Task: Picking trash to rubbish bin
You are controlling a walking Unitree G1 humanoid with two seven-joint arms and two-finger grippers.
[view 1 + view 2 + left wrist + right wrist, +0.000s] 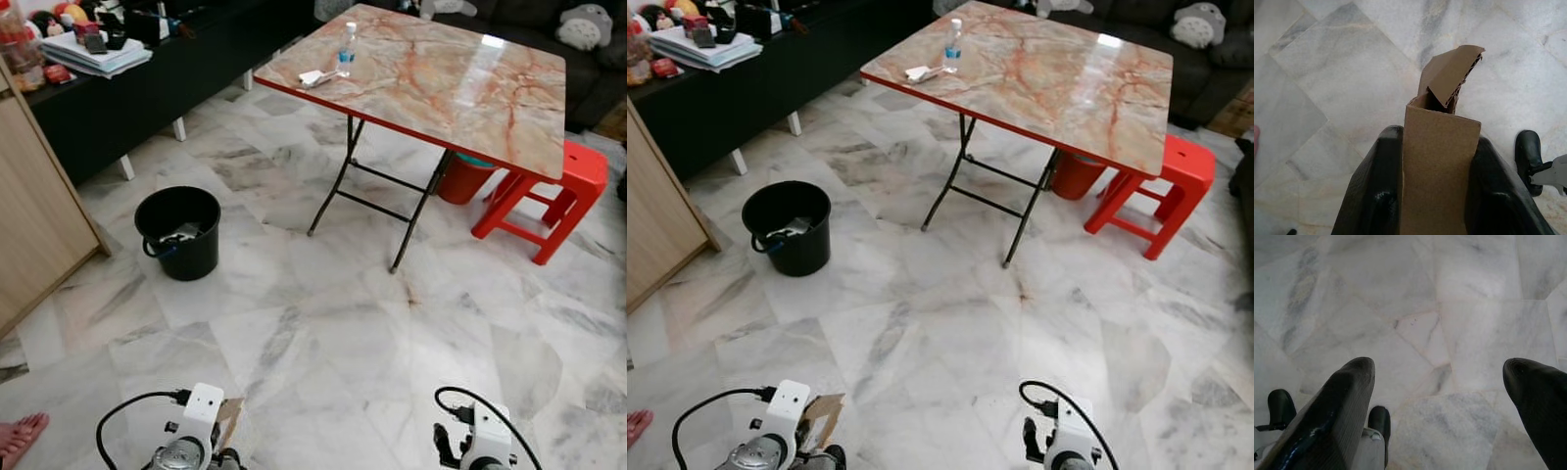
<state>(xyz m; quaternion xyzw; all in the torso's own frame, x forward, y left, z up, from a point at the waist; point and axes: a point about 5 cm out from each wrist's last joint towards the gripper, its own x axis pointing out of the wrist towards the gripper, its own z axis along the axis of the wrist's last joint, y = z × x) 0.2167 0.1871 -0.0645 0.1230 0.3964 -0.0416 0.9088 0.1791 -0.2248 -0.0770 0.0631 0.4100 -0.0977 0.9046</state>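
Brown corrugated cardboard scrap (1442, 161) sits clamped in the left tool (1437, 196), low in the frame. The round black plastic bin (178, 233), centre-left, already holds some litter, so carrying and dropping remain. The right tool (1442, 396) hangs wide, holding nothing.

Bright, even daylight across the marble floor (323, 343), soft and without hard edges. White glare on the glossy surface (490, 41) near its far right corner, with a paler sheen along the right edge. Faint diffuse shadow beneath the surface; deep shade inside the black bucket (178, 232). Head views sharp in the middle, slightly soft and bowed toward the edges. Wrist views well lit, floor crisp, black fingers (1337, 406) close up blurred, small highlights on their gloss.
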